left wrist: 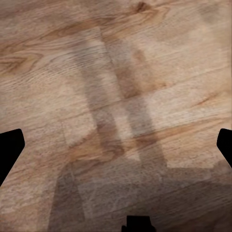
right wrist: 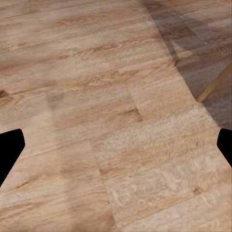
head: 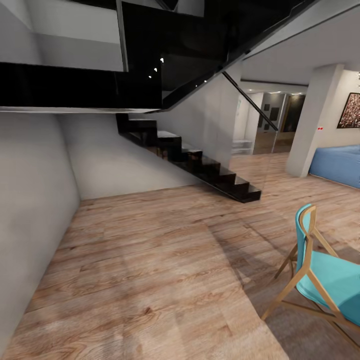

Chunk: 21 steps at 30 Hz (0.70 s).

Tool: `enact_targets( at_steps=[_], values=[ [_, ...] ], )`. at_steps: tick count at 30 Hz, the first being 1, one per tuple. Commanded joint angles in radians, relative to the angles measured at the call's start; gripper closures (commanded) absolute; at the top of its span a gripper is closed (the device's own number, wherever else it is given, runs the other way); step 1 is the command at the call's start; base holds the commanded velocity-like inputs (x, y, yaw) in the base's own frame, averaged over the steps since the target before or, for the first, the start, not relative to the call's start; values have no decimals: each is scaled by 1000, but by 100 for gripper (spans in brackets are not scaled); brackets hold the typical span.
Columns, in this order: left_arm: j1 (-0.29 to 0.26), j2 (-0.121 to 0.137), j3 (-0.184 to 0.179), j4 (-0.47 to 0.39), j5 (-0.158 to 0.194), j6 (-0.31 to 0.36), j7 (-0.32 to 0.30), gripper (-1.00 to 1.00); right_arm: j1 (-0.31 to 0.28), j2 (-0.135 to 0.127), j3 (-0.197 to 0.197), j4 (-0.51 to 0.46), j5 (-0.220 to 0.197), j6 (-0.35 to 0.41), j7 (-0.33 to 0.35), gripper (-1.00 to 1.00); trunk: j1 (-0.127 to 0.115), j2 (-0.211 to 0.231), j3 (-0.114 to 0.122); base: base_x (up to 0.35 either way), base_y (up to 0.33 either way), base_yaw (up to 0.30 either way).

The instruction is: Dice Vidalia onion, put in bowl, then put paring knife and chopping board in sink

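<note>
Black staircase point(head: 200, 160), teal chair point(head: 325, 275), possibly blue sofa point(head: 340, 165).

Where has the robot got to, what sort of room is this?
Likely an open living area or hallway of a home, not the kitchen: a black staircase rises over a wood plank floor, with a teal chair and blue sofa to the right.

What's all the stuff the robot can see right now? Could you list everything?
Staircase: one, black, centre, rising to the left from the floor.
Chair: one, turquoise seat on a light wooden frame, lower right.
Sofa: one, blue, far right, partly cut off.
Pillar: one, white, right, beside the sofa.
Wall picture: one, dark-framed, right edge.
Floor: wooden planks, brown, throughout.
Left jaws: dark fingertips at the frame's edges, spread wide over the floor.
Right jaws: the same, spread wide, a wooden chair leg nearby.
</note>
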Motion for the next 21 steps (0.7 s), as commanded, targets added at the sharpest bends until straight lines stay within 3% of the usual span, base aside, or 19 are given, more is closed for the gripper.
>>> enact_targets(
  at_steps=[1,6,13,21],
  values=[
    [0,0,1,3,1,-3,0,-100,0,0,0,0,-2,-3,0,-100,0,0,0,0,0,-134],
    [0,0,1,14,-1,-4,-1,-100,0,0,-1,0,-2,-3,0,-100,0,0,2,-36,0,-216],
    [0,0,1,16,-1,-4,-1,-100,0,0,-1,0,-2,-3,0,-100,0,0,8,-217,0,-250],
    [0,-1,1,16,-1,-4,-1,-100,0,0,-1,0,-2,-3,0,-100,0,0,14,-23,0,-254]
  ],
)
